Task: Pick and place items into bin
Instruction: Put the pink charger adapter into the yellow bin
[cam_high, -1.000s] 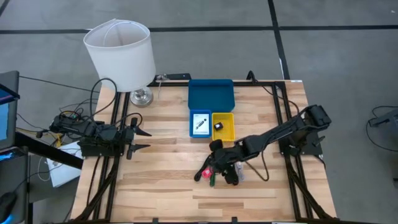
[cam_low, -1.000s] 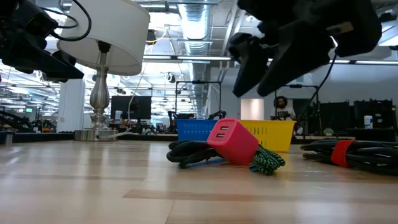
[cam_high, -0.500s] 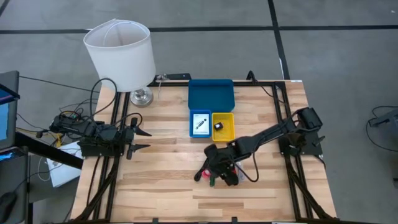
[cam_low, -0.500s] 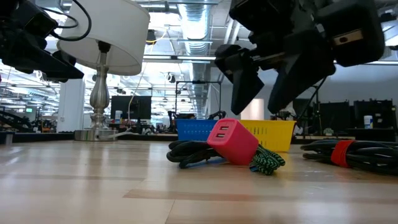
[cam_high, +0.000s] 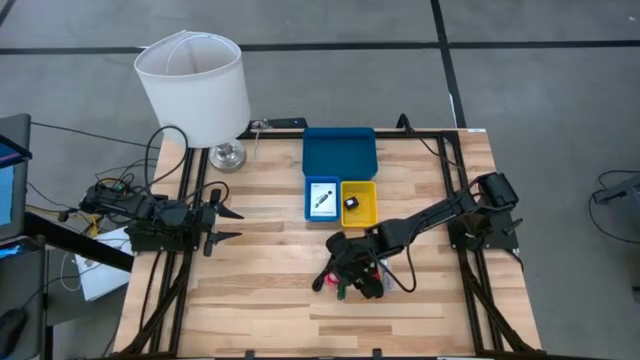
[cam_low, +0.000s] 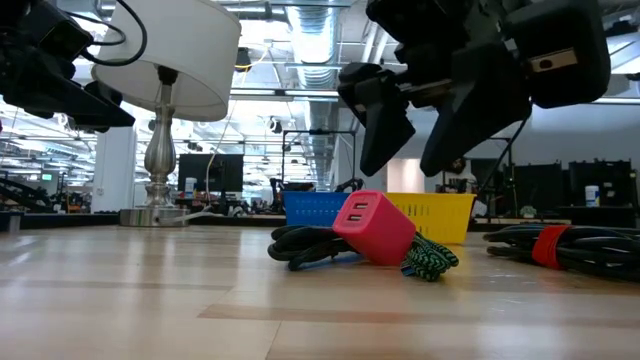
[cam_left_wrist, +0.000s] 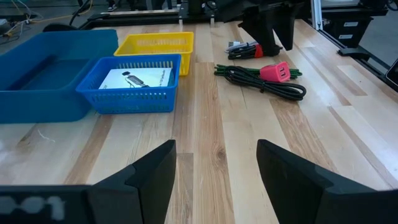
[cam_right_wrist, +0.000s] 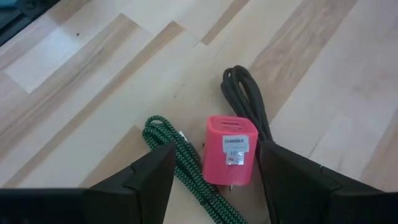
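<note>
A red charger block (cam_right_wrist: 230, 151) lies on the wooden table, resting on a black cable (cam_right_wrist: 246, 94) and a green braided cable (cam_right_wrist: 179, 160). My right gripper (cam_low: 408, 150) hangs open just above the block (cam_low: 372, 226), one finger on either side, touching nothing. The bin stands farther back: a wide blue tray (cam_high: 339, 153), a small blue tray (cam_high: 310, 210) holding a white card (cam_high: 321, 198), and a yellow tray (cam_high: 367, 213) holding a small dark piece (cam_high: 351, 203). My left gripper (cam_high: 228, 224) waits open at the table's left edge.
A lamp with a white shade (cam_high: 192, 85) stands at the far left corner. A black cable bundle with a red tie (cam_low: 560, 247) lies just right of the charger. Bare wood stretches between the charger and my left gripper (cam_left_wrist: 216, 149).
My right gripper has moved a little toward the table's left edge and slightly down, coming over the red charger block, and its wrist has rolled. The charger and cables have stayed where they were.
</note>
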